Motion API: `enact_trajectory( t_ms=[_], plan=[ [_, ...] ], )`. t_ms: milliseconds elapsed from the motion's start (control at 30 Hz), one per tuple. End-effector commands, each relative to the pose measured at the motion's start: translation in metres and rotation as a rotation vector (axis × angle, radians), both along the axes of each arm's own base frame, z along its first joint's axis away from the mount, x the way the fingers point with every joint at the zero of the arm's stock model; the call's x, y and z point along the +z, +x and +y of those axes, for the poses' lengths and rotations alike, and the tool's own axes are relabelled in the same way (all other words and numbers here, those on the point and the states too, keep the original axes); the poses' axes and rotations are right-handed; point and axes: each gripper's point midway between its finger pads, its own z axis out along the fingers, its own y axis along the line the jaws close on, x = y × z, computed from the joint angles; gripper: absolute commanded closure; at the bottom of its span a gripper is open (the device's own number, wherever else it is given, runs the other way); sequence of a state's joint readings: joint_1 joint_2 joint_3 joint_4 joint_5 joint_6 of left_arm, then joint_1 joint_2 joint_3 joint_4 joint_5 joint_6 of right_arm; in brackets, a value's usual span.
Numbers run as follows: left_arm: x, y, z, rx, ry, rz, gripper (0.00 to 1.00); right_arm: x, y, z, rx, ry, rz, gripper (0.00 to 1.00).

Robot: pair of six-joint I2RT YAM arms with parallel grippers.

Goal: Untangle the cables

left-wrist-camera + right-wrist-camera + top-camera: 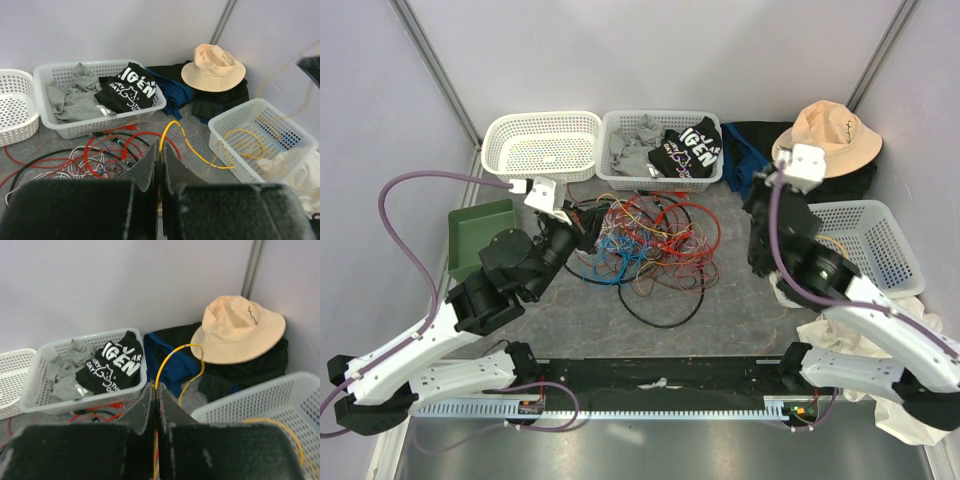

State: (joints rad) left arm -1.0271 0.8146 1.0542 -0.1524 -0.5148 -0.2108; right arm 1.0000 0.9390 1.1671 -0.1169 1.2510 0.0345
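- Top external view: the cables [655, 240] lie in a loose tangle of red, orange, blue, white and black strands on the grey table [720, 310], in front of the two back baskets.
- The left gripper [588, 232] sits at the left edge of the tangle; the right gripper [757, 195] is to the right of it, near the right basket [895, 255].
- Left wrist view: the fingers [147, 170] are pressed together on a yellow cable [172, 121], which arches up from the tips and runs right to the rim of the right basket.
- More yellow cable lies coiled inside that basket.
- Right wrist view: the fingers [145, 410] are likewise closed, pinching a yellow cable that rises from the tips in a loop [187, 345] and drops back down on the right.
- Whether both arms hold the same strand cannot be told.
- The middle basket [612, 128] holds a grey cloth [635, 150] and a black printed T-shirt [685, 150].
- A white basket [540, 145] stands to its left, with a green tray [475, 235] nearer the left arm.
- A tan hat [828, 135] rests on dark clothing in the back right corner.
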Motion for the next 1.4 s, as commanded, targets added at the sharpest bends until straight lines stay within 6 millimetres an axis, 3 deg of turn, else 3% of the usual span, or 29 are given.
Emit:
enact_trajectory(
  t_ms=[0,133,167,233,267,300,333,533,967,1067,1133,1167,1267,1367],
  plan=[
    [0.000,-0.007,0.003,-0.017,-0.060,0.028,0.98,-0.021,0.049,0.031,0.149,0.041,0.103,1.00],
    [0.000,-0.011,0.015,-0.002,-0.062,0.025,0.98,-0.041,0.079,-0.005,0.072,0.125,0.141,1.00],
    [-0.001,-0.011,0.018,0.006,-0.062,0.027,0.98,-0.047,0.089,-0.029,0.029,0.153,0.152,1.00],
    [-0.001,-0.012,0.019,0.007,-0.060,0.027,0.98,-0.063,0.095,-0.055,-0.026,0.222,0.177,1.00],
    [0.000,-0.012,0.020,0.004,-0.063,0.024,0.98,-0.065,0.094,-0.089,-0.105,0.257,0.163,1.00],
    [-0.001,-0.013,0.019,0.001,-0.061,0.025,0.98,-0.077,0.093,-0.099,-0.117,0.285,0.175,1.00],
    [-0.001,-0.013,0.019,-0.002,-0.062,0.025,0.98,-0.068,0.082,-0.112,-0.153,0.308,0.129,1.00],
    [-0.006,-0.012,0.009,-0.030,-0.038,0.031,0.98,-0.043,0.044,-0.155,-0.319,0.301,-0.002,1.00],
    [-0.006,-0.018,0.011,-0.053,-0.064,0.035,0.98,-0.025,0.006,-0.182,-0.453,0.335,-0.117,1.00],
    [-0.007,-0.017,0.011,-0.049,-0.064,0.037,0.98,0.006,-0.013,-0.178,-0.367,0.374,-0.299,1.00],
    [-0.007,-0.018,0.009,-0.053,-0.065,0.037,0.98,0.027,-0.018,-0.181,-0.372,0.369,-0.332,1.00],
    [-0.007,-0.017,0.007,-0.058,-0.064,0.040,0.98,0.053,-0.026,-0.183,-0.370,0.377,-0.375,1.00],
    [-0.008,-0.018,0.005,-0.069,-0.066,0.045,0.98,0.076,-0.029,-0.185,-0.386,0.363,-0.381,1.00],
    [-0.008,-0.018,0.005,-0.069,-0.069,0.045,0.98,0.081,-0.028,-0.188,-0.408,0.345,-0.372,1.00]
  ],
)
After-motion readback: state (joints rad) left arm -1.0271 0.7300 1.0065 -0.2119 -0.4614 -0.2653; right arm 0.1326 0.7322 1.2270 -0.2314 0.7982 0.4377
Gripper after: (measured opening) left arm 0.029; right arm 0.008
